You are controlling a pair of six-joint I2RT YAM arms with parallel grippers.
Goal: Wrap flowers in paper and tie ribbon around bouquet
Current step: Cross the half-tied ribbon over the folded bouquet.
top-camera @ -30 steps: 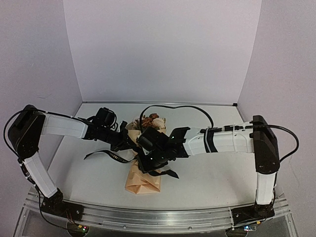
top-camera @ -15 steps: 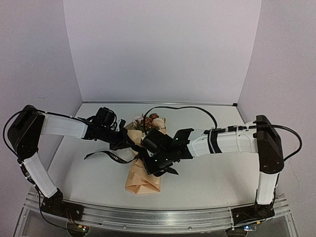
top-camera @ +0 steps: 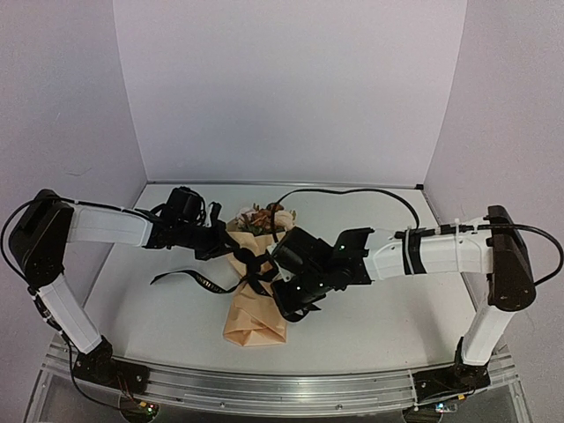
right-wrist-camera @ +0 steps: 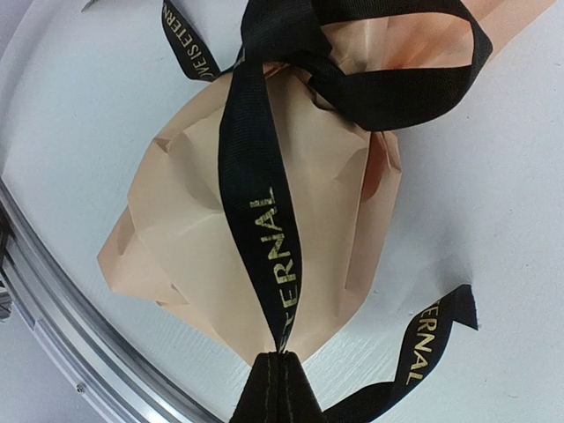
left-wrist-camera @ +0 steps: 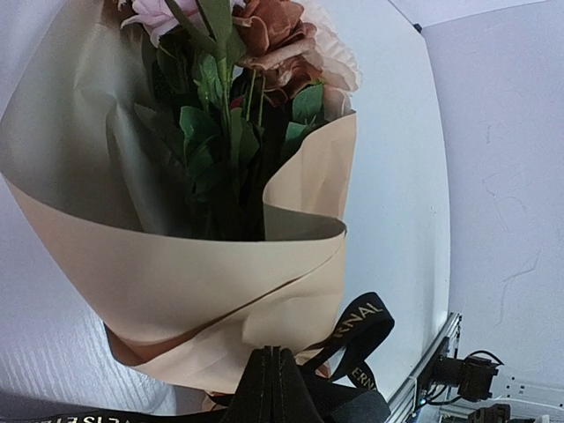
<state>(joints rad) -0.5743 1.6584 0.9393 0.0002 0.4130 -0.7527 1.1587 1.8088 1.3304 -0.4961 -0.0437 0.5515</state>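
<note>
The bouquet lies mid-table, a tan paper cone with the flowers at its far end: cream, pink and orange-brown blooms. The black lettered ribbon is knotted round the cone's waist. My right gripper is to the cone's right, shut on one ribbon strand, which runs taut from the knot to its tips. My left gripper sits at the cone's left, jaws shut on the ribbon, with ribbon loops coming out beside them.
A loose ribbon tail trails left over the white table, and another curls by the right gripper. The aluminium rail runs along the near edge. The right arm's black cable arches behind. Pale walls stand on three sides.
The right gripper has closed on a ribbon strand and drawn it to the right and nearer, pulling it taut. The left gripper has shifted slightly back-left.
</note>
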